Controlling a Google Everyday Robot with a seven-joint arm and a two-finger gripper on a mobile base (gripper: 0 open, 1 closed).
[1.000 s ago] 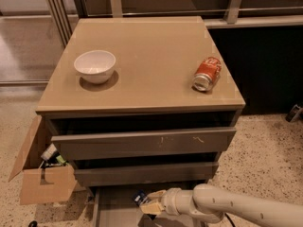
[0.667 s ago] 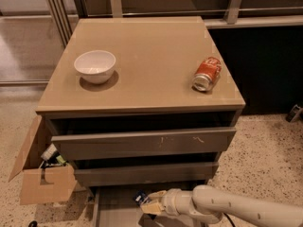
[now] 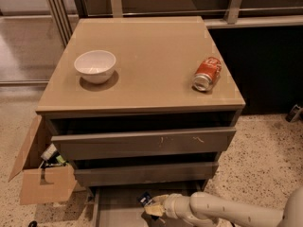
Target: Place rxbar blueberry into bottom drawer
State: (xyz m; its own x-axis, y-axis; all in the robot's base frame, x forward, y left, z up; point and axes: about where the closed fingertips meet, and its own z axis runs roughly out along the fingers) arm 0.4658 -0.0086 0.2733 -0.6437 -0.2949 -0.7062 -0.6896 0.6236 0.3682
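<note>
end effector (image 3: 152, 207): low over the bottom drawer, near the picture's lower edge.
rxbar blueberry (image 3: 144, 198): only a dark corner shows at the end effector; text unreadable.
bottom drawer (image 3: 113, 209): front cut off below; right part hidden under the arm (image 3: 222, 212).
cardboard box (image 3: 45, 186): contents too small to identify.

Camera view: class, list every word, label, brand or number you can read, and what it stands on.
soda can: white lettering, too blurred to read.
rxbar blueberry, at the claw over the open bottom drawer: wrapper text too small to read.
white bowl: no marks.
Nothing is legible anywhere.
</note>
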